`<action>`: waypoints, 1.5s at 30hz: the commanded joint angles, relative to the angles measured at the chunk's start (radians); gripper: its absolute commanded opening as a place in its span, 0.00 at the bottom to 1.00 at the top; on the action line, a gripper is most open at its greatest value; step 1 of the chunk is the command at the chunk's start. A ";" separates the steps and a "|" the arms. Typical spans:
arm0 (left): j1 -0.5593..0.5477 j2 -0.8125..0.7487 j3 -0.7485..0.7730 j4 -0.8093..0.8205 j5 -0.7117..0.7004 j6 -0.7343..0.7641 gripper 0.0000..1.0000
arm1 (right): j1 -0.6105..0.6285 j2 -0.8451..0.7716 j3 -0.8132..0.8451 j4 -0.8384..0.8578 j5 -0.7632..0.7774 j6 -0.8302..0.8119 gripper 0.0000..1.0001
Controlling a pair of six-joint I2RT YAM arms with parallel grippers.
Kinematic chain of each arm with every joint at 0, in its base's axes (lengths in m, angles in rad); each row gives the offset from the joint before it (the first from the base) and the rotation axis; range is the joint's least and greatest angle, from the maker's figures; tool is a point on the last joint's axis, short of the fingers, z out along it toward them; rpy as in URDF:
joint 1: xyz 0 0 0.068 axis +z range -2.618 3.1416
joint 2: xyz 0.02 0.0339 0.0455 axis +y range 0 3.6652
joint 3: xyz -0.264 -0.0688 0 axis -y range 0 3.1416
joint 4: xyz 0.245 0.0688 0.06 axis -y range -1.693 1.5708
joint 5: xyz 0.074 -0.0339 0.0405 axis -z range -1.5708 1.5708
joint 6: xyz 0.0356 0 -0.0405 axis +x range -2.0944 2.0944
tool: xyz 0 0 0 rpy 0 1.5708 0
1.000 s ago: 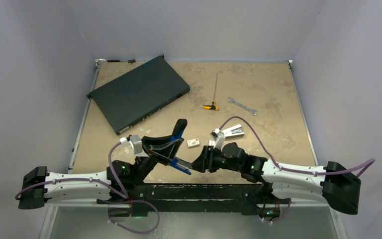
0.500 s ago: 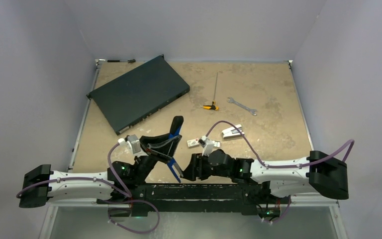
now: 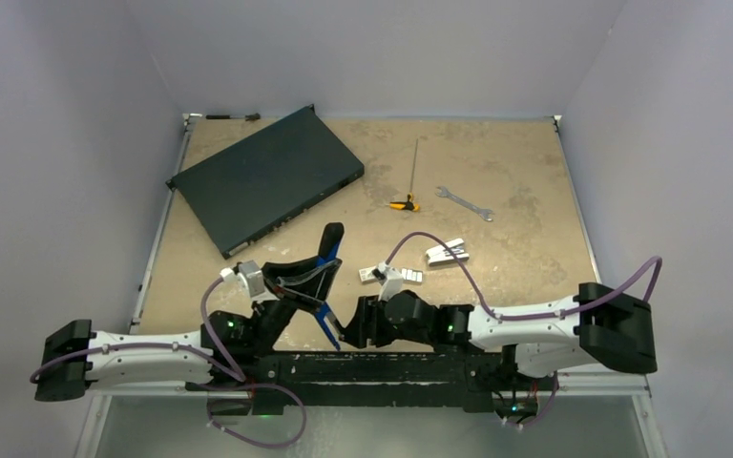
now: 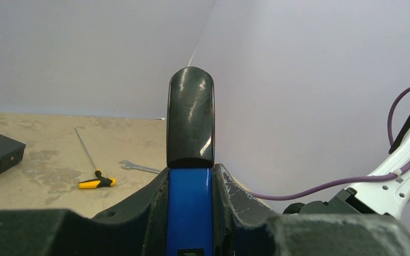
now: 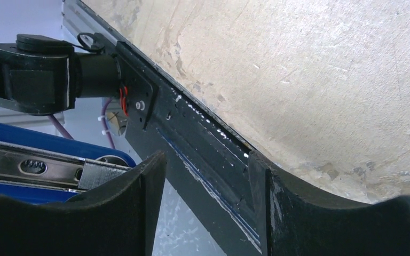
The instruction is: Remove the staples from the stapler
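In the left wrist view the stapler (image 4: 190, 122) is cut off by the lower edge between the jaws of the left gripper (image 4: 190, 194), so its base is not seen. In the right wrist view the staples (image 5: 104, 175) are partly covered, just outside the jaws, by one finger (image 5: 133, 208) of the right gripper (image 5: 205, 176) (the stapler itself runs off the left edge). From above, the staples are too small to be made out.
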 commanded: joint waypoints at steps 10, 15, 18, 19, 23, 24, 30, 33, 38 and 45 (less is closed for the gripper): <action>0.003 -0.229 -0.030 -0.231 -0.047 0.069 0.00 | 0.020 -0.122 0.016 -0.224 0.189 0.167 0.63; 0.003 -0.215 0.010 -0.344 -0.102 0.084 0.00 | 0.020 -0.168 0.034 -0.348 0.250 0.171 0.64; 0.003 -0.187 0.021 -0.366 -0.135 0.097 0.00 | 0.019 -0.213 0.029 -0.402 0.277 0.175 0.65; 0.003 -0.178 0.024 -0.372 -0.141 0.098 0.00 | 0.020 -0.227 0.026 -0.411 0.284 0.179 0.65; 0.003 -0.160 0.026 -0.385 -0.146 0.090 0.00 | 0.019 -0.295 0.009 -0.459 0.319 0.189 0.65; 0.003 -0.157 0.026 -0.391 -0.150 0.086 0.00 | 0.019 -0.307 0.005 -0.464 0.325 0.188 0.66; 0.004 -0.132 0.085 -0.509 -0.233 0.011 0.00 | 0.020 -0.310 0.003 -0.264 0.330 -0.097 0.76; 0.003 -0.112 0.162 -0.627 -0.282 -0.048 0.00 | 0.020 -0.281 -0.001 -0.104 0.330 -0.298 0.78; 0.002 -0.087 0.250 -0.770 -0.327 -0.124 0.00 | 0.020 -0.293 -0.083 0.331 0.266 -0.697 0.78; 0.003 -0.060 0.339 -0.894 -0.376 -0.183 0.00 | 0.020 -0.221 -0.169 0.666 0.124 -1.001 0.78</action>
